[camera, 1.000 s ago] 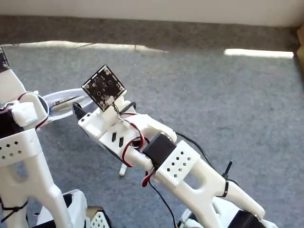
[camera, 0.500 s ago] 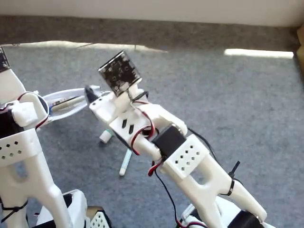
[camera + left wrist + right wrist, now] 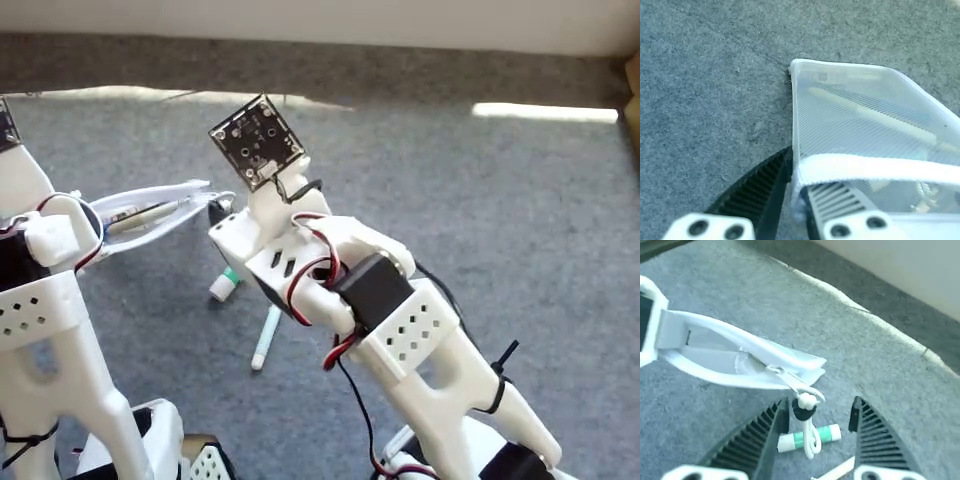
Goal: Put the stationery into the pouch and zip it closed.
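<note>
- Marker [image 3: 225, 284] and pen [image 3: 266, 338] are seen centre-left on carpet [image 3: 480, 200].
- Pouch [image 3: 865, 120] is clamped by left gripper [image 3: 796, 170]; zip pull [image 3: 802, 402], screened overhead by the arm [image 3: 400, 330], is flanked by spread right gripper [image 3: 820, 404].

No text, label or number legible anywhere, tiny white markings on the black camera board [image 3: 256, 141] too small to read, faint print on the mesh pouch [image 3: 860, 125] blurred beyond reading

The counter [image 3: 500, 230] is covered in grey carpet-like fabric. A bright strip of light [image 3: 545, 112] is cast near its far edge, where a pale wall [image 3: 350, 18] is seen.
</note>
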Available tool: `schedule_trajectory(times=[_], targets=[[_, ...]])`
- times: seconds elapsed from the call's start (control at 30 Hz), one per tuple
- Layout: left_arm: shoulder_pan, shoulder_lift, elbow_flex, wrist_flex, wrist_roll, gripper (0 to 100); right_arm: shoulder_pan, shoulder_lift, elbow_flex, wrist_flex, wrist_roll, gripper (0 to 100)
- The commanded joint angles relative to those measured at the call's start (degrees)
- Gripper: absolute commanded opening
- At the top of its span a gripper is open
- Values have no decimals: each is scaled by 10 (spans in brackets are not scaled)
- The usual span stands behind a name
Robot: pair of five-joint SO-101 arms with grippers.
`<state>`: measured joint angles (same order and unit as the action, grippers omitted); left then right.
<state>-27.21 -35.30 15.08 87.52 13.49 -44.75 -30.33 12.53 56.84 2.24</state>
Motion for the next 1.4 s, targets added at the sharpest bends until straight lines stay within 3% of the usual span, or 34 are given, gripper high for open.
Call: schedule_trajectory(times=[0.0, 0.4, 0.53, 1.0, 1.37], targets=[[10, -7, -2, -12, 8, 6, 29, -14, -35, 36, 5, 191], [10, -4, -1, -12, 8, 6, 72, -13, -32, 171, -3, 191], [10, -4, -1, -12, 8, 6, 72, -6, -25, 172, -70, 191], [10, -4, -1, -12, 7, 6, 73, -5, 180, -59, -98, 191], [10, -4, -1, -12, 7, 6, 96, 24, 201, -94, -98, 191]])
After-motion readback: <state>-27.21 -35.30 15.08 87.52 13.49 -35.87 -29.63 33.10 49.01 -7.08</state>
